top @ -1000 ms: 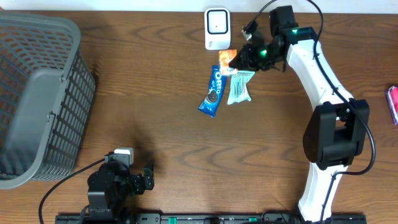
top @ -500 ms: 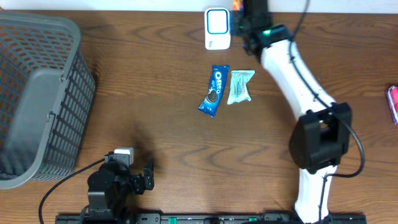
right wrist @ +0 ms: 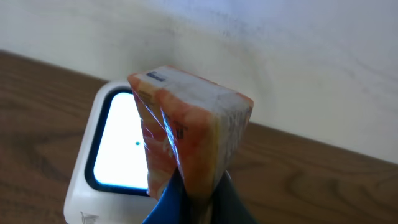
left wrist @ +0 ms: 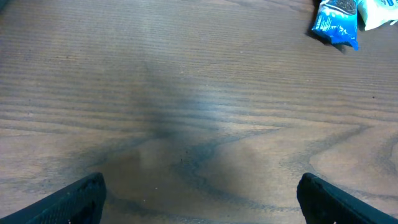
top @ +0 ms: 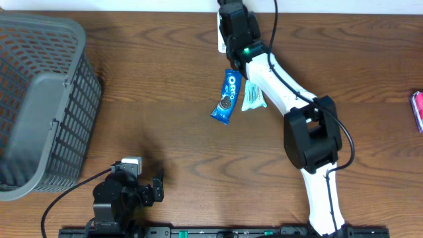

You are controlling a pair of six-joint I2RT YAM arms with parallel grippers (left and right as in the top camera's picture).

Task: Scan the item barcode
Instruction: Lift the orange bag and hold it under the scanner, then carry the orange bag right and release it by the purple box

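we see an orange packet in glossy clear wrap, small print along its edge, held before the lit window of the white scanner. the right gripper is clenched on it from below. only the right wrist view shows the packet. overhead the arm hides it but shows the oreo pack on the table. the left gripper is spread wide, grasping nothing.

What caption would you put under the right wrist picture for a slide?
The right hand holds an orange plastic-wrapped packet in front of the white barcode scanner and its lit window.
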